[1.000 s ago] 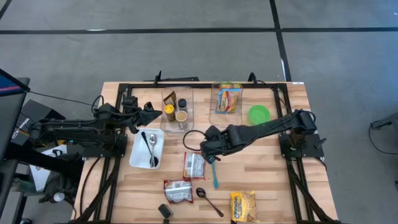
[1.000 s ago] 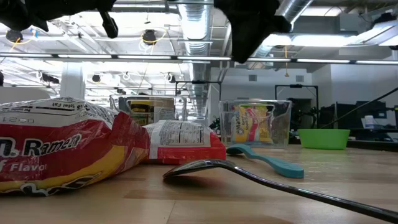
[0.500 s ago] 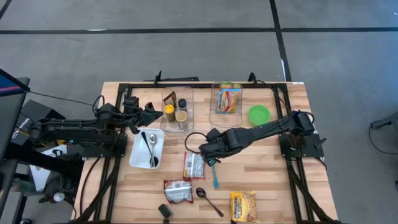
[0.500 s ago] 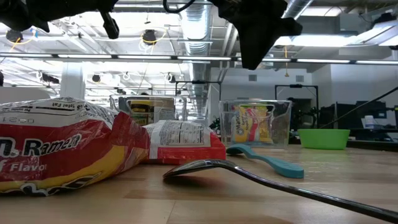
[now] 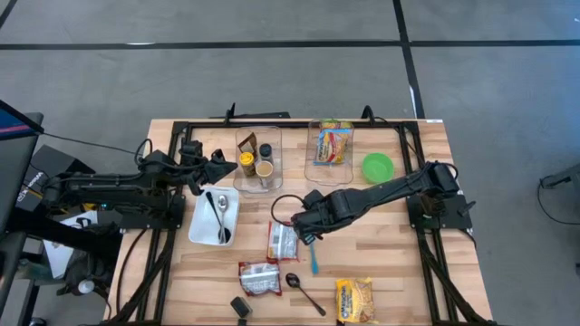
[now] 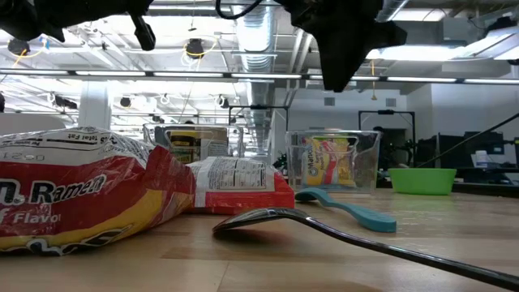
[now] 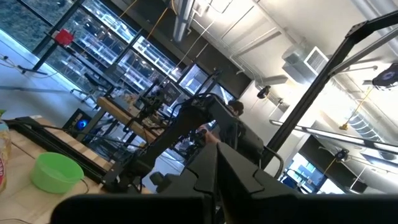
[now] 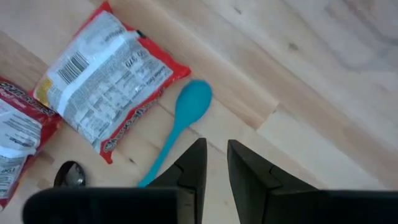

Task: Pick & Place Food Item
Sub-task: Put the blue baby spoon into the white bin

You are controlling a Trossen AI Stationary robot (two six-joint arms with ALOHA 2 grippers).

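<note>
The empty right end effector (image 8: 213, 163), fingers slightly parted, was held above the teal spoon (image 8: 180, 119) beside a ramen packet (image 8: 109, 76); the left end effector (image 5: 220, 165) was shut.

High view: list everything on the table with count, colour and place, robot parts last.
Ramen packets: two, red and white, front centre of the table, one nearer the front.
Yellow noodle bag: one, front edge, right of centre.
Teal plastic spoon: one, beside the upper ramen packet.
Dark metal spoon: one, near the front.
White rectangular tray: one, left, holding metal cutlery.
Clear bins: two, at the back; left one holds jars, right one a colourful packet.
Green bowl: one, back right.
Small black object: one, front edge.
Left gripper: shut, above the tray's back end.
Right gripper: slightly parted, empty, above the teal spoon.
</note>
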